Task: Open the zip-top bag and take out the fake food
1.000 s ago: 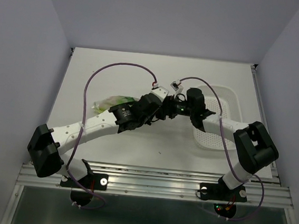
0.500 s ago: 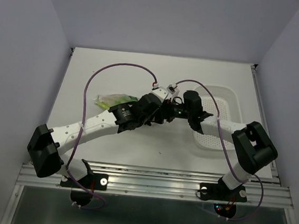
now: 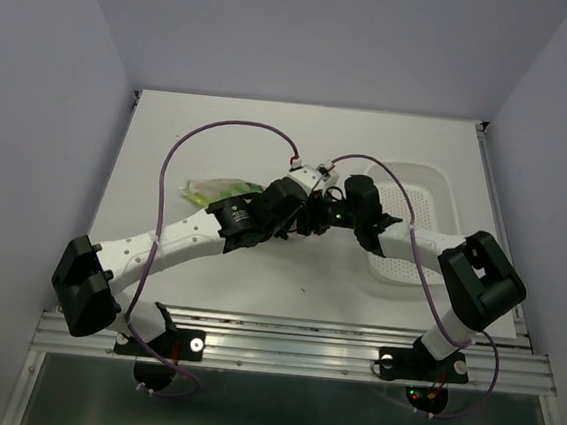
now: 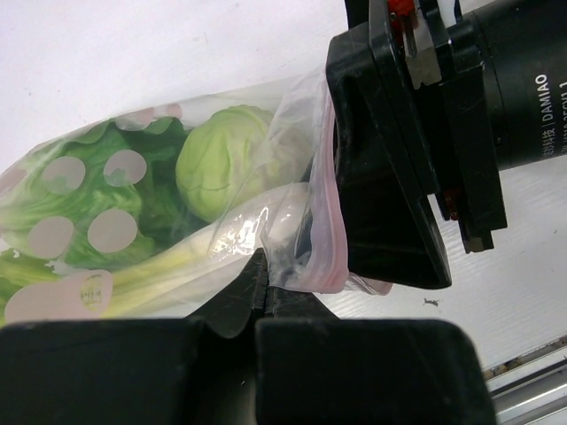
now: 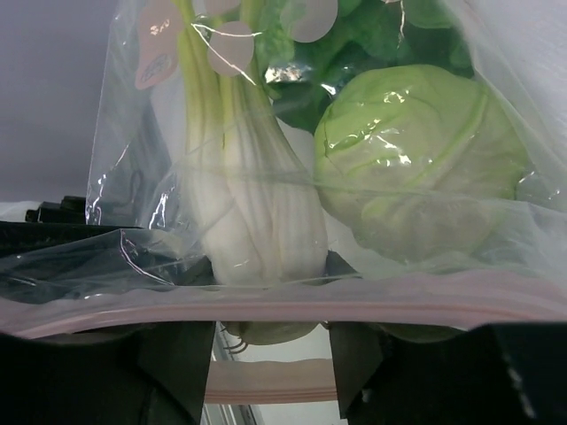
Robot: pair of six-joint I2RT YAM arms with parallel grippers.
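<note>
Hands at bag (image 4: 115, 177) mouth.
Left hand (image 4: 261, 288) pinches film; right hand (image 5: 270, 359) just narrowed round zip (image 5: 372, 305), grip unclear; pull-apart next.

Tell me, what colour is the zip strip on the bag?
The zip strip is pink, clearest from the right wrist.

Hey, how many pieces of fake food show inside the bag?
3, seen from the right wrist: a round cabbage on the right, a pale stalk vegetable left of it, dark leafy greens farther in. More may be hidden.
</note>
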